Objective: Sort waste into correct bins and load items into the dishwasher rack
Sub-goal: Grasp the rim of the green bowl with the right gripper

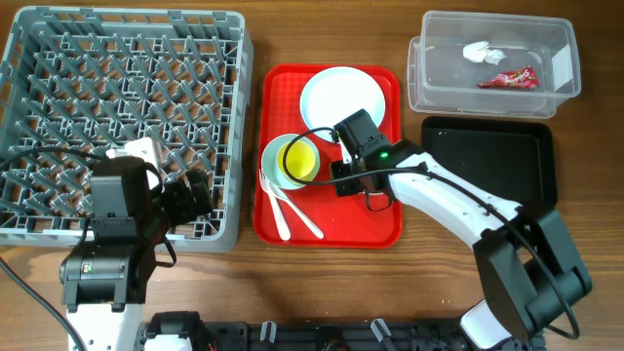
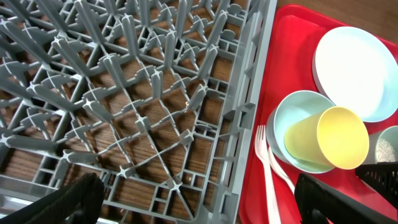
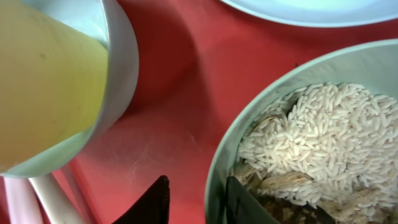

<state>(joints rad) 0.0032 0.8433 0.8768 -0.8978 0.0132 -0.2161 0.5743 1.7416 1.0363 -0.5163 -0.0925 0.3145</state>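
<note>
My right gripper (image 1: pixel 353 177) is low over the red serving tray. In the right wrist view its fingers (image 3: pixel 196 200) straddle the rim of a pale green bowl (image 3: pixel 249 118), one finger inside and one outside with a gap. The bowl holds white rice (image 3: pixel 329 137) and brown bits. Beside it a yellow cup (image 1: pixel 298 161) lies in a pale blue-white bowl (image 1: pixel 272 156). The white plate (image 1: pixel 327 93) and two white utensils (image 1: pixel 288 210) are also on the tray. My left gripper (image 2: pixel 202 205) is open and empty above the grey rack's (image 1: pixel 122 58) front right corner.
The red serving tray (image 1: pixel 331 226) lies between the rack and the bins. The clear tub (image 1: pixel 434 90) at the back right holds a white tissue (image 1: pixel 480 52) and a red wrapper (image 1: pixel 507 79). The black tray (image 1: pixel 487 161) lies in front of it, under my right arm.
</note>
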